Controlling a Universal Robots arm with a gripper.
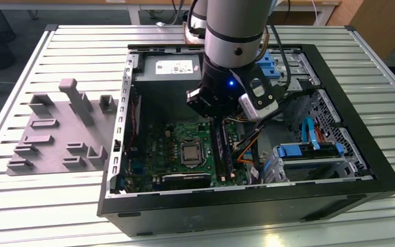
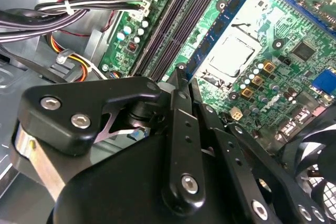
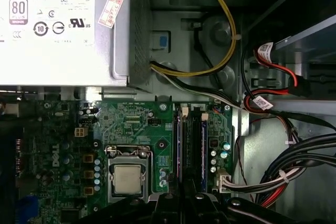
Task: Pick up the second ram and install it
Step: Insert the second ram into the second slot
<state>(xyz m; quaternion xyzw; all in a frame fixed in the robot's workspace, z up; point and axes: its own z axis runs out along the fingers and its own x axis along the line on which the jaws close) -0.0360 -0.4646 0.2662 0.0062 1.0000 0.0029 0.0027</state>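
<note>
**A:** What lies off to the exterior view's left of you?

**B:** The grey tray (image 1: 57,121), well apart from my gripper (image 1: 215,113). It sits on the table outside the case (image 1: 362,170).

**A:** And where are you?

**B:** Down inside the case, low over the motherboard (image 1: 163,149). The CPU socket (image 1: 192,153) is near me, on the exterior view's left of my jaws.

**A:** Where is the ram?

**B:** In the second wrist view the ram (image 2: 218,27) is a blue-green strip. It is above the board, seen between the socket and the dark slot rails. Its near end is just beside my gripper (image 2: 184,72).

**A:** Are you gripping it?

**B:** I can't tell whether my jaws are apart, together or clamped on it.

**A:** And to the exterior view's right?

**B:** Bundled cables (image 2: 63,11) run just past the slots.
</note>
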